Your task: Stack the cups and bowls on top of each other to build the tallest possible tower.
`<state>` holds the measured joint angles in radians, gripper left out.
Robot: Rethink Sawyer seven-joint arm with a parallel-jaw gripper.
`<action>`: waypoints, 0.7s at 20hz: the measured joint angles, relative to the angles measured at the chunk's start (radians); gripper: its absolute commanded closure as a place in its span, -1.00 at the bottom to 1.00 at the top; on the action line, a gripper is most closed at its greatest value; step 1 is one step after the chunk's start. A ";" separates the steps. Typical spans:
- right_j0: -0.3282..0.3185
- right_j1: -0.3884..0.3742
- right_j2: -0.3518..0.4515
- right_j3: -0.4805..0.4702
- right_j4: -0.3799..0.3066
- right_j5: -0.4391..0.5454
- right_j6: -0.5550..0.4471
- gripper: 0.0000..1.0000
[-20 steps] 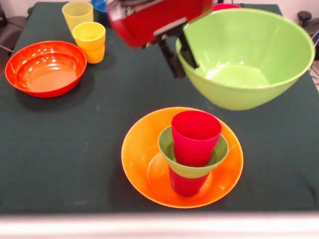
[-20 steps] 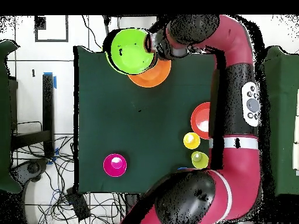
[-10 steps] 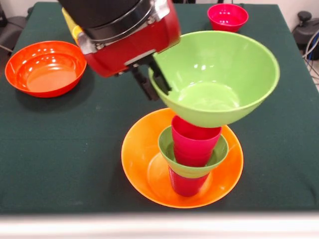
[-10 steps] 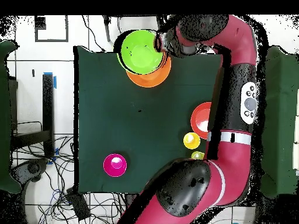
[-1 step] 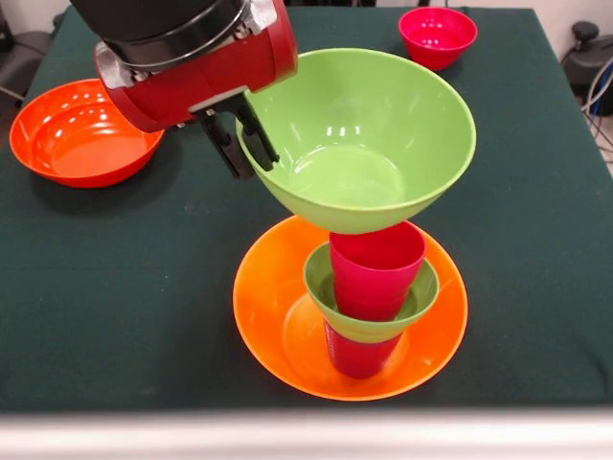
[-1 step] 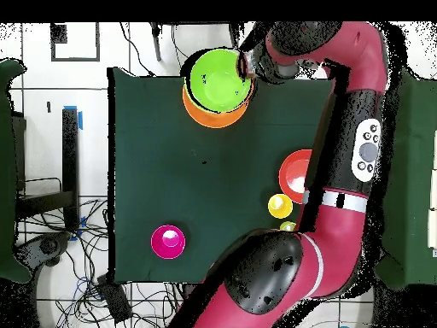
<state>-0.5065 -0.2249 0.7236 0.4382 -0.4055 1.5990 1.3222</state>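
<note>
Large green bowl [image 5: 359, 144] hangs right above the red-pink cup [image 5: 375, 268] topping the tower, its rim pinched by the gripper [image 5: 241, 144] fingers. Orange-red bowl [image 5: 81, 132] and small red-pink bowl [image 5: 438, 35] sit apart on the desk [image 5: 115, 287].

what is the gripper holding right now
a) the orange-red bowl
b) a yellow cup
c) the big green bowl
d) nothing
c, the gripper clamps the rim of the big green bowl, held above the red-pink cup on the tower.
</note>
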 measured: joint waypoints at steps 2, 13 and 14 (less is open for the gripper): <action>0.001 0.000 0.005 -0.008 -0.003 0.000 0.000 1.00; 0.019 0.000 0.036 -0.020 -0.003 0.000 0.000 1.00; 0.022 0.000 0.036 -0.020 -0.003 0.000 0.000 1.00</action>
<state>-0.4850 -0.2247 0.7596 0.4184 -0.4085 1.5992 1.3222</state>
